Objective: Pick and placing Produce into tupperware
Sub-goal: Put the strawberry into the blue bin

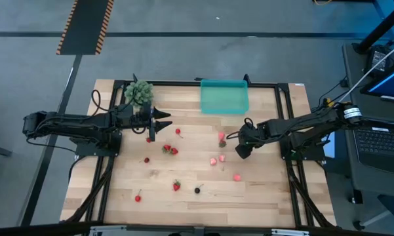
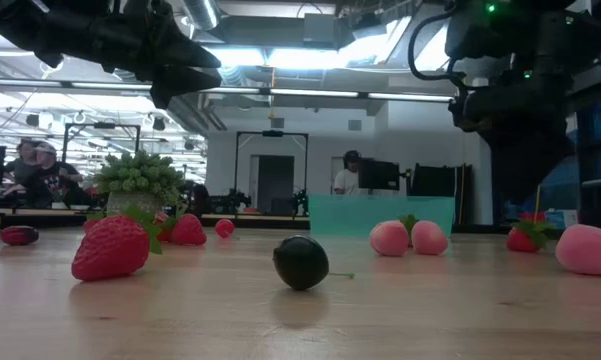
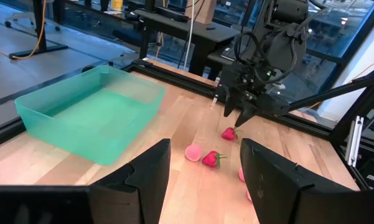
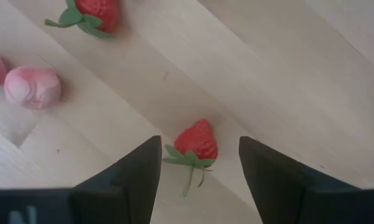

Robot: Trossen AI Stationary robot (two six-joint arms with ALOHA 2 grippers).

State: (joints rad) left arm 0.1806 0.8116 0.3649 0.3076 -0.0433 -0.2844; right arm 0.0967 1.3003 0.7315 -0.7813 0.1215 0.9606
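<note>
The produce lies scattered on the wooden table (image 1: 118, 183): red strawberries, pink pieces (image 1: 214, 160) and one dark berry (image 1: 197, 190). The teal tupperware tray (image 1: 224, 96) stands at the far edge. My right gripper (image 1: 238, 151) is open and low over the table. Its fingers stand on either side of a red strawberry (image 4: 197, 142) that lies on the wood, also seen as the strawberry (image 3: 229, 133) in the left wrist view. My left gripper (image 1: 160, 124) is open and hovers left of centre, beside the leafy clump (image 1: 137, 93), with its fingers pointing toward the tray (image 3: 87, 112).
A bushy green leafy clump sits at the far left of the table. A dark metal frame (image 1: 282, 105) borders the tabletop. A pink piece (image 4: 32, 87) and another strawberry (image 4: 93, 14) lie close to my right gripper. People sit in the room beyond the table (image 2: 35, 165).
</note>
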